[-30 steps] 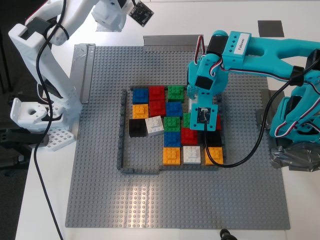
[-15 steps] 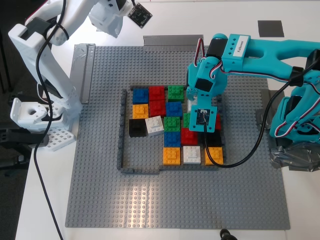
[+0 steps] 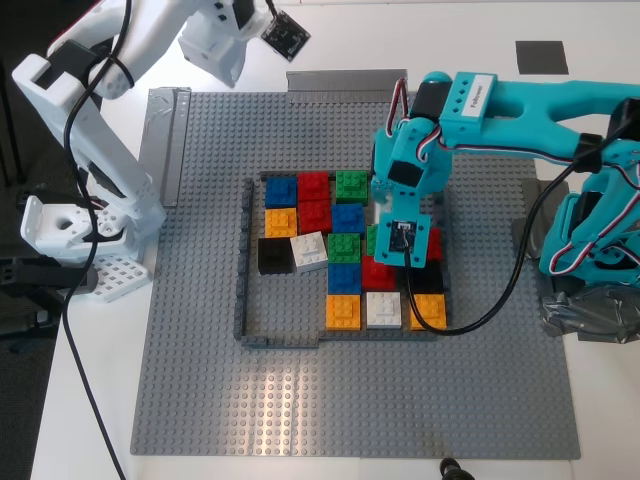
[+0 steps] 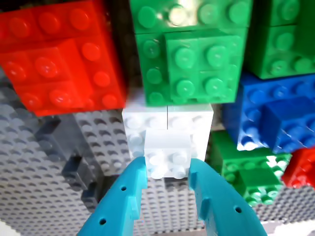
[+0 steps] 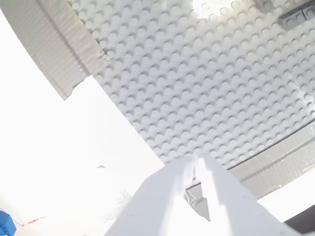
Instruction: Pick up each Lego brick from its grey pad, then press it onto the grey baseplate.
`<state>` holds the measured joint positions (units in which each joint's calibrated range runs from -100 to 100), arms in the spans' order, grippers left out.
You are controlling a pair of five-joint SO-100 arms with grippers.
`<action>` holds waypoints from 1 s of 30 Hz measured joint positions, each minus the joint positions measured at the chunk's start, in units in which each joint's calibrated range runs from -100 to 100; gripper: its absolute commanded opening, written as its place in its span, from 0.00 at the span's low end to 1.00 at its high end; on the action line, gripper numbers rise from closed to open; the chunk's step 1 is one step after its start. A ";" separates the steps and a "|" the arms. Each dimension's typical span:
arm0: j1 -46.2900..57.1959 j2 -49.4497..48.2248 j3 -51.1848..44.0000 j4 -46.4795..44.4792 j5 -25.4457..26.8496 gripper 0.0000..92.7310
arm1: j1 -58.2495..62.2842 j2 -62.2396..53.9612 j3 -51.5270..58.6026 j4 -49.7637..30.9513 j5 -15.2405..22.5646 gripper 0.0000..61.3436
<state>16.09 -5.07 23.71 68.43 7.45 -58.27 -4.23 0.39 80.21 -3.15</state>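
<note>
My first gripper (image 4: 167, 169), the teal one, is shut on a white Lego brick (image 4: 167, 157) and holds it down among green, red and blue bricks. In the exterior view this gripper (image 3: 387, 218) is inside the dark-grey brick frame (image 3: 243, 262) on the grey baseplate (image 3: 200, 350), and its wrist hides the held brick. My second gripper (image 5: 197, 169), the white one, is shut and empty. It hangs low over the table just beyond the baseplate's far edge at the exterior view's left (image 3: 232, 48). One dark grey pad (image 3: 541, 55) lies bare at the back right.
Several coloured bricks fill the frame, among them a tilted white brick (image 3: 308, 250), a second white one (image 3: 383, 308) and a red one (image 3: 313, 185). Silver tape strips (image 3: 165, 125) edge the baseplate. The white arm's base (image 3: 70, 230) stands at the exterior view's left, the teal base (image 3: 600, 250) at its right.
My first gripper has shifted slightly towards the exterior view's left and lower into the bricks. My second gripper has moved a little at the top.
</note>
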 measured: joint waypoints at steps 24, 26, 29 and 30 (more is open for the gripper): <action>-0.81 0.85 0.39 -2.52 0.16 0.00 | -5.09 4.06 -15.96 6.19 1.42 0.00; -0.89 0.85 0.39 -2.52 0.16 0.00 | -5.64 4.06 -16.54 6.76 1.12 0.00; -1.41 0.85 0.39 -2.52 0.16 0.00 | -5.91 4.06 -16.73 8.21 1.03 0.00; -1.48 0.85 0.39 -2.52 0.16 0.00 | -6.00 4.06 -16.73 8.53 0.93 0.00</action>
<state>14.61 -4.23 24.10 65.91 7.60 -64.27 -0.17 -16.34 88.74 -2.22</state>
